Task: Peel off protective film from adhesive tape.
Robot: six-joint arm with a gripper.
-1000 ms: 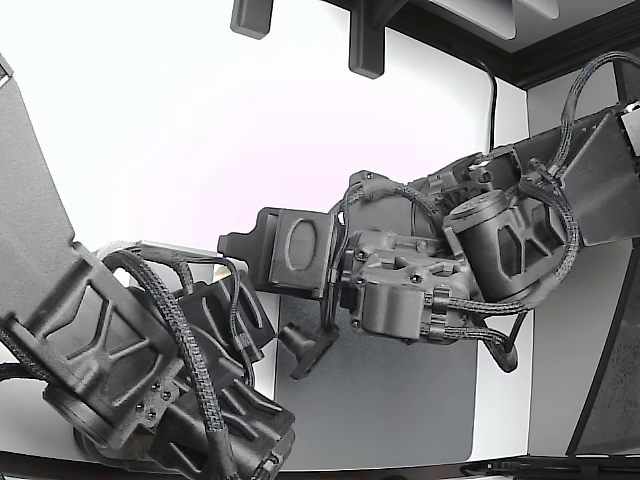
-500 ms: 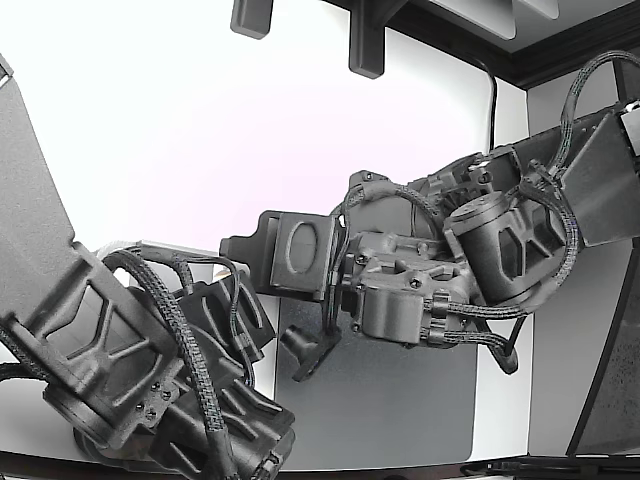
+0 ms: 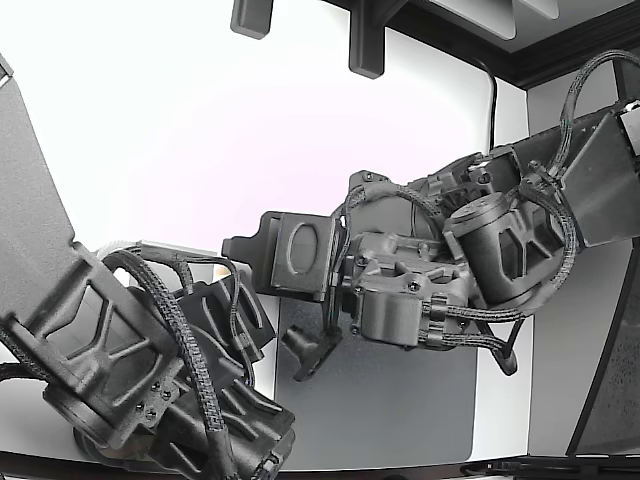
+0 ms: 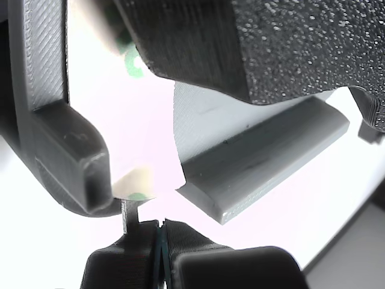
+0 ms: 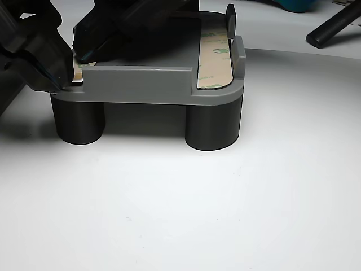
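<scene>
A grey fixture [image 5: 141, 84] stands on two round feet on the white table. On its right-hand rail lies a strip of adhesive tape [image 5: 214, 56] under film with green print. A second strip ends at the left corner [image 5: 79, 75], where my gripper [image 5: 69, 72] has its dark fingertips. The wrist view shows that pale strip end [image 4: 136, 180] beside the fixture wall [image 4: 66, 150], just above my gripper [image 4: 161, 233]. Its jaws are pressed together, and I cannot tell whether film is pinched between them. In the exterior view the fixture is hidden behind the gripper [image 3: 308, 358].
A second arm [image 3: 120, 360] fills the exterior view's lower left, close to mine. A dark grey mat [image 3: 400, 400] lies under the gripper. A black rod [image 5: 333, 25] lies behind the fixture in the other view.
My gripper has shifted only slightly at the fixture's corner. Nothing else has moved.
</scene>
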